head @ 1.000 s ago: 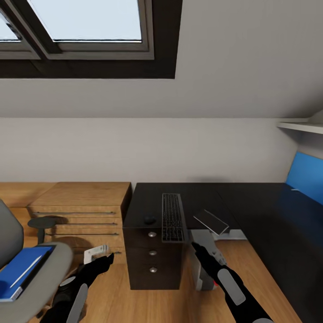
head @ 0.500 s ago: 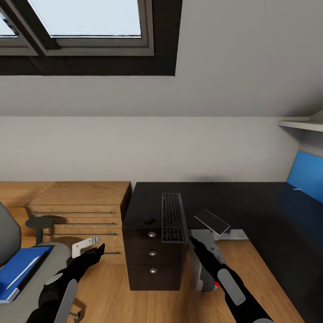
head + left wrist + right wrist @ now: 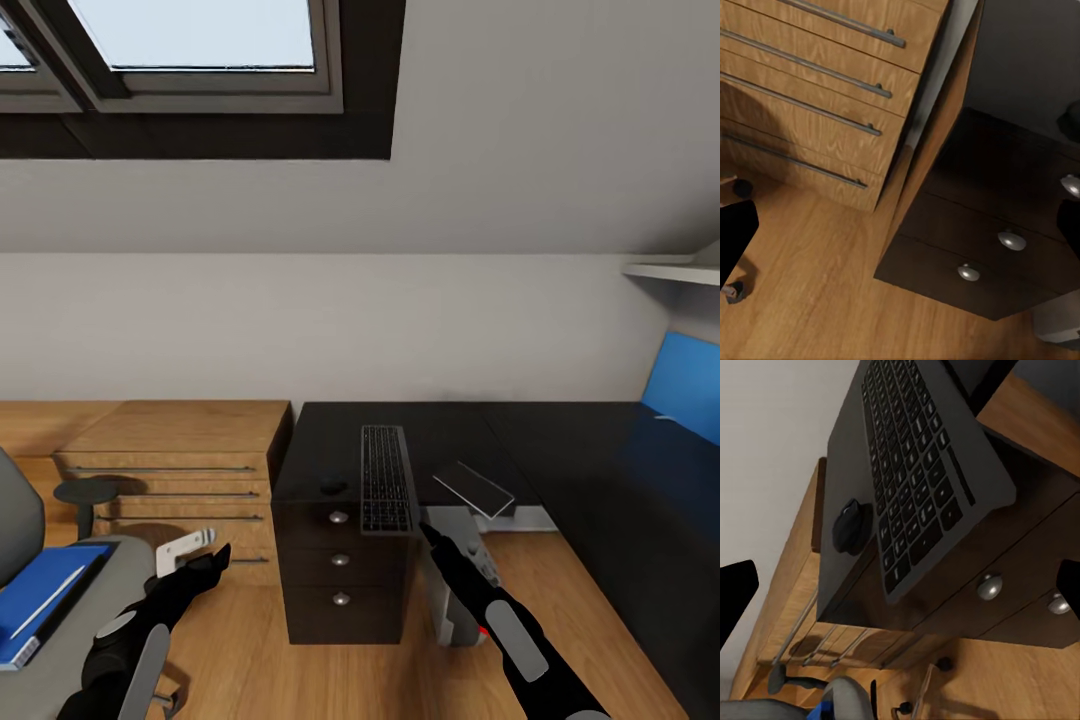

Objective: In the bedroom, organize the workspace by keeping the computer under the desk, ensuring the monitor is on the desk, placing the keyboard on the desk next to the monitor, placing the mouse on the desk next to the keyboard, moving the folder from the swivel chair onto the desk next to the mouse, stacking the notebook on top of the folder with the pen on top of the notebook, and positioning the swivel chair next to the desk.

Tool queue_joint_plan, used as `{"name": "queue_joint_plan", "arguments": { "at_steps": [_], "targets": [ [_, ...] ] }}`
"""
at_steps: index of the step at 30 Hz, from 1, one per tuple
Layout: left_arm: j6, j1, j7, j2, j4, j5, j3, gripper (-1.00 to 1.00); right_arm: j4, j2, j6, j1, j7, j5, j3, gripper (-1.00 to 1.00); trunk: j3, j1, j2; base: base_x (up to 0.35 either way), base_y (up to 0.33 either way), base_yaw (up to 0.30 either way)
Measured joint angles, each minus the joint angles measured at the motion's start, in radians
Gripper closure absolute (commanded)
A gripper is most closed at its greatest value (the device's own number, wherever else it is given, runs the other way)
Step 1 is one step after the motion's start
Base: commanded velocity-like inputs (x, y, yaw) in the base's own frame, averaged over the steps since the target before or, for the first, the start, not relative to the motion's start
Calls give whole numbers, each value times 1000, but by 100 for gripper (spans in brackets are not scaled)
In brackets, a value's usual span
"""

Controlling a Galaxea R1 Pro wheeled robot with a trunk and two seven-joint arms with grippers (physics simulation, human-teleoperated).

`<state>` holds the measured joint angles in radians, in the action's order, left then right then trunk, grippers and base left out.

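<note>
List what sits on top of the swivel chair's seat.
On the swivel chair seat lies a blue folder with a white pen resting on it. Whether a notebook lies between them cannot be told; the picture's edge cuts them off.

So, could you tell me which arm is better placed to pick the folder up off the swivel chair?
The left. Its gripper hangs beside the swivel chair, where the blue folder lies; the right gripper is over by the desk.

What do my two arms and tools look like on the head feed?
Both arms are glossy black with light grey oval panels on the forearms. The right tool tapers to a slim black tip; the left tool has a white piece at its tip. A small red mark shows beside the right forearm panel.
</note>
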<state>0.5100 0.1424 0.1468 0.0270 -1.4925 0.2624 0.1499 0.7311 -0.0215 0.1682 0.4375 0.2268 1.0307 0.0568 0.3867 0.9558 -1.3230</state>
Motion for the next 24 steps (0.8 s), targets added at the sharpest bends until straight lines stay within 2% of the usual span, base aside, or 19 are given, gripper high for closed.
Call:
{"name": "queue_joint_plan", "arguments": {
  "at_steps": [11, 22, 24],
  "targets": [
    [-1, -2, 0, 0, 1, -2, 0, -100, -1, -8, 1, -1, 6, -12, 7, -100, 34, 42, -77, 0, 0, 0],
    [-1, -2, 0, 2, 3, 0, 0, -100, -3, -3, 0, -1, 9, -14, 15, -100, 69, 84, -154, 0, 0, 0],
    [-1, -2, 0, 2, 3, 0, 0, -100, -4, -2, 0, -1, 28, -15, 15, -100, 75, 92, -168, 0, 0, 0]
  ]
}}
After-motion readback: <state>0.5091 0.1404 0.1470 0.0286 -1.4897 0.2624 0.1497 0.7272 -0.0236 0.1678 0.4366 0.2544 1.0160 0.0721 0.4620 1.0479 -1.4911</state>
